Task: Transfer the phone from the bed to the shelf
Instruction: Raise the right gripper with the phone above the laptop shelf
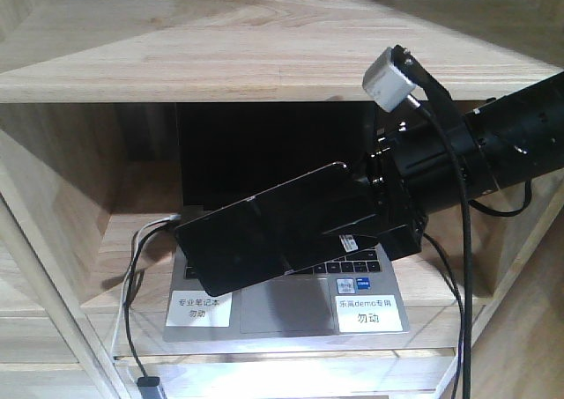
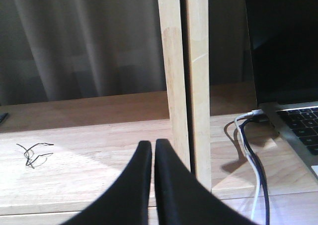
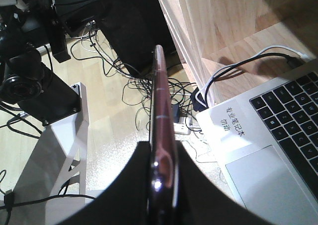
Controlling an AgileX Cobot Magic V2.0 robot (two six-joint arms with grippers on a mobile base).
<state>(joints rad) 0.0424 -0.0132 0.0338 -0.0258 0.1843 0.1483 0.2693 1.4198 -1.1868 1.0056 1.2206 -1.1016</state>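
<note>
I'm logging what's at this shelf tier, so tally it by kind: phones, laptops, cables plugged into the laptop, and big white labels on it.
Phones: 1, the phone
Laptops: 1, the laptop
Cables plugged into the laptop: 2, white cable and black cable
Big white labels: 2, left label and right label
Total: 6

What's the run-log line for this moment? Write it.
right fingers: shut on phone | phone: airborne, tilted, near laptop on shelf | left fingers: shut, empty | placement: not yet done
</note>
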